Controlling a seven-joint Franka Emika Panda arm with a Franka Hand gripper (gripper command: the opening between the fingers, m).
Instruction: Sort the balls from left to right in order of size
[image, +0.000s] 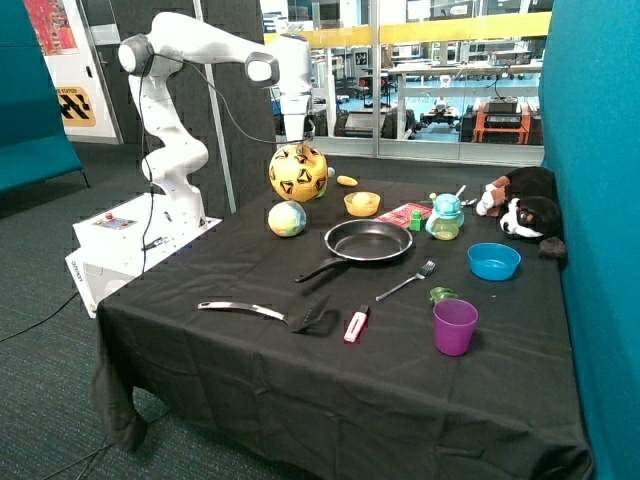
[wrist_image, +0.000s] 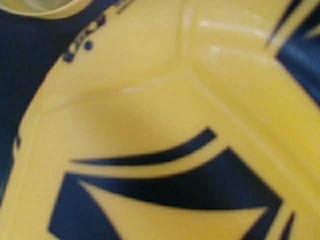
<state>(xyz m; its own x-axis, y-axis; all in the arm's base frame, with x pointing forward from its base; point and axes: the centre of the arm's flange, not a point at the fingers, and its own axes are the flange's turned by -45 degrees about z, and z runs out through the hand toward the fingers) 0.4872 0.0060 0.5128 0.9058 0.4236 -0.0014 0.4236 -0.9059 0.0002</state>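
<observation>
Yellow football under tool; tool state unclear; football's black print unreadable.

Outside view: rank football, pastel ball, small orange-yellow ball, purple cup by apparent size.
1. Yellow football, the hand right above it.
2. Pastel ball and purple cup: look alike, and the cup sits nearer the camera, so unranked.
3. Small orange-yellow ball.

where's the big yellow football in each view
Outside view: the yellow football hangs above the back of the black table, directly under the claw, behind the pastel ball.
Wrist view: the football fills almost the whole picture.
Shared landmark: the football's black markings.
</observation>
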